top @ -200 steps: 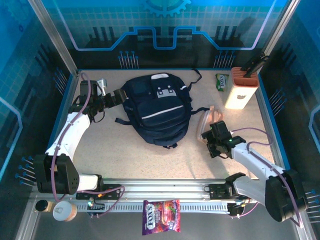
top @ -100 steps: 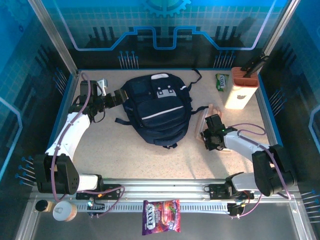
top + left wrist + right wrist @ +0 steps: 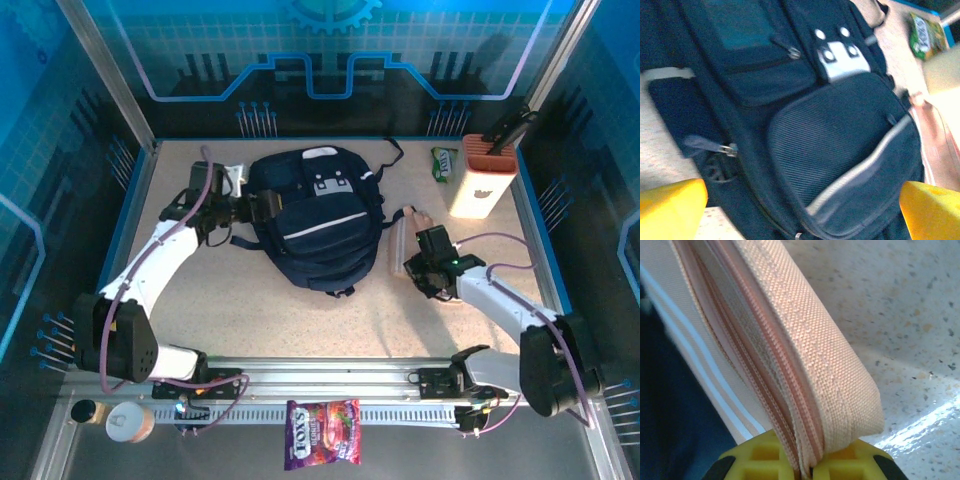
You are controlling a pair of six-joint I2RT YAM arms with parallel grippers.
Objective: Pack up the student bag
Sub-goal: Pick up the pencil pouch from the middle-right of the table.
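Note:
The student bag [image 3: 315, 215], dark navy with a pale stripe and a grey buckle patch, lies flat mid-table. My left gripper [image 3: 262, 206] hovers at its upper left side, wide open. In the left wrist view the bag [image 3: 835, 135] spreads between the yellow fingertips [image 3: 670, 205], with a zip pull [image 3: 725, 148] at the left. A peach zipped pouch [image 3: 402, 240] lies just right of the bag. My right gripper [image 3: 417, 262] is shut on the pouch's near end. Close up, the pouch [image 3: 805, 355] stands pinched between the yellow jaws of my right gripper [image 3: 810, 472].
A white holder with an orange top [image 3: 482, 178] stands at the back right, a green packet [image 3: 443, 163] beside it. A purple candy bag [image 3: 322, 447] lies on the front rail. Blue walls border the table on three sides.
My right gripper has closed on the peach pouch's end. My left arm has swung right, bringing its open gripper above the bag's upper left side.

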